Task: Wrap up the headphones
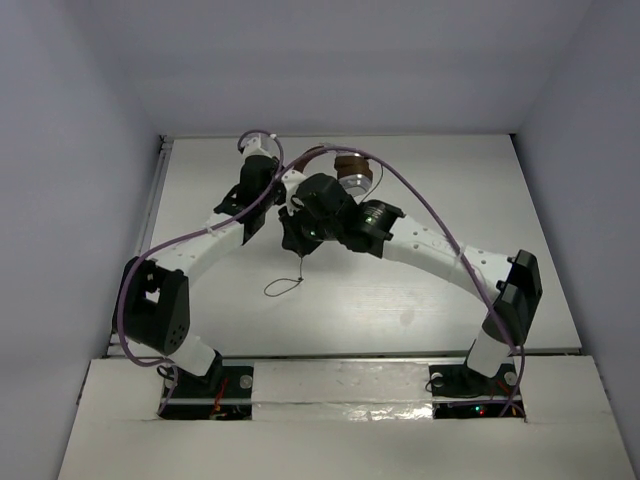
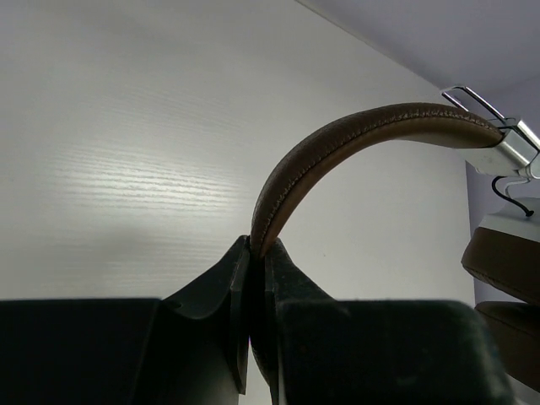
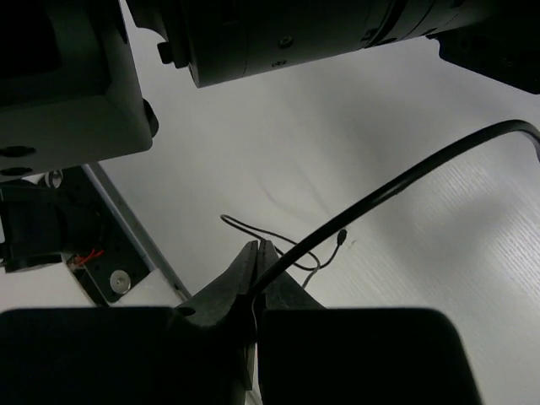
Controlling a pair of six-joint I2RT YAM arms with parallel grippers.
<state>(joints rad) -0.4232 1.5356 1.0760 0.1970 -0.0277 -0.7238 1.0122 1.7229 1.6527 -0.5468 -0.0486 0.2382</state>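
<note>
The headphones (image 1: 352, 168) hang above the table's far middle, showing a brown ear pad and a silver cup. My left gripper (image 1: 283, 190) is shut on the brown headband (image 2: 354, 135), which arches up from the jaws (image 2: 257, 249) to the silver bracket (image 2: 506, 152) and ear pads (image 2: 506, 261). Just below it, my right gripper (image 1: 300, 235) is shut on the thin dark cord (image 3: 396, 186), which runs up and right from the closed jaws (image 3: 257, 249). The cord's free end (image 1: 283, 288) hangs down and loops on the table, its plug (image 3: 342, 237) lying flat.
Thick purple arm cables (image 1: 430, 215) arc over both arms and close above the headphones. The two wrists crowd together at mid-table. The left arm's dark housing (image 3: 278, 34) fills the top of the right wrist view. The table's near edge (image 1: 330, 352) lies just before the bases.
</note>
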